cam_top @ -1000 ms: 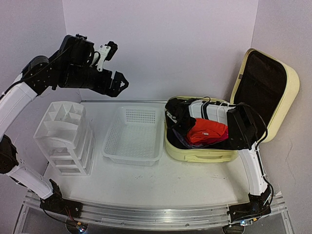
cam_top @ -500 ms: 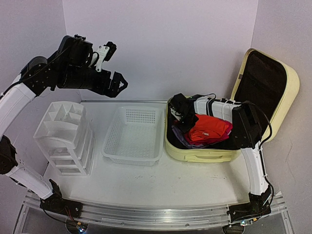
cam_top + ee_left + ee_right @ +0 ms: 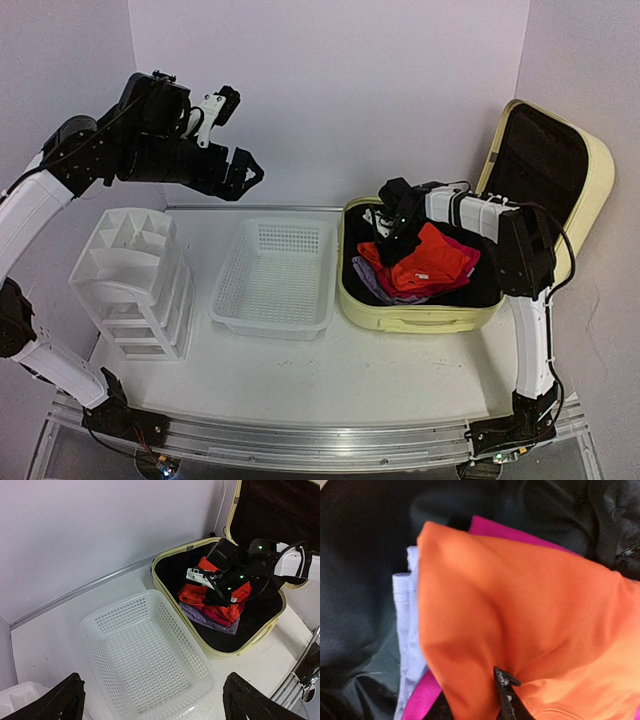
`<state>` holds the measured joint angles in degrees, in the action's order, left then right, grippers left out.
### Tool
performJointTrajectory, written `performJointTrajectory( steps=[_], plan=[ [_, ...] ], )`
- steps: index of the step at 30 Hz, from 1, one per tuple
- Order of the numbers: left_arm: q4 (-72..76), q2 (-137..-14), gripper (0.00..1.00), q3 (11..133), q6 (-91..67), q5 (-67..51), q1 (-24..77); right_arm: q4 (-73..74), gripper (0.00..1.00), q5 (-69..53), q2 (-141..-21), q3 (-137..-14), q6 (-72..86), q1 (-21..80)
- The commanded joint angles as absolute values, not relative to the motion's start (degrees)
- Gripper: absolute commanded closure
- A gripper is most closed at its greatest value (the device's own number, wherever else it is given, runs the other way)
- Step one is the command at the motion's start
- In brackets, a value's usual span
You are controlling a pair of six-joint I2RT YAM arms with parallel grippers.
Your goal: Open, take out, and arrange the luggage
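Observation:
The luggage [image 3: 400,318] is a pale yellow suitcase lying open at the right, its lid [image 3: 548,190] leaning back against the wall. Folded clothes lie on its black lining, with an orange garment [image 3: 428,262] on top of magenta and lilac ones. My right gripper [image 3: 392,238] reaches into the case and is partly open at a fold of the orange garment [image 3: 520,605]; one black fingertip [image 3: 504,682] touches the cloth. My left gripper [image 3: 246,168] hangs high above the table's left side, wide open and empty, with the luggage [image 3: 165,587] far ahead of its fingers [image 3: 250,700].
A white mesh basket [image 3: 275,280] stands in the middle, just left of the luggage, also seen below my left gripper [image 3: 145,655]. A white drawer organizer [image 3: 135,285] stands at the far left. Walls close in the back and both sides.
My right gripper has turned inside the case, its fingertips hardly shifting. The left arm has hardly moved.

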<state>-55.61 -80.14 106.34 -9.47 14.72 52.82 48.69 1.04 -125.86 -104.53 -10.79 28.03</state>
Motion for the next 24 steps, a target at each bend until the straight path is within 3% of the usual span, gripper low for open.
performJointTrajectory(
  steps=[1,15,24],
  plan=[
    [-55.03,-79.28,0.03,106.98,-10.00,14.27,52.65,49.92,0.71,-3.34,-122.96,-104.83,-11.12,27.10],
    [-55.13,-79.36,0.03,107.27,-10.46,13.85,52.67,50.91,0.80,-1.33,-121.37,-106.19,-12.52,25.52],
    [-55.22,-79.97,0.03,108.26,-10.12,13.45,52.65,51.63,0.91,-4.85,-120.49,-106.52,-13.42,23.75]
  ],
)
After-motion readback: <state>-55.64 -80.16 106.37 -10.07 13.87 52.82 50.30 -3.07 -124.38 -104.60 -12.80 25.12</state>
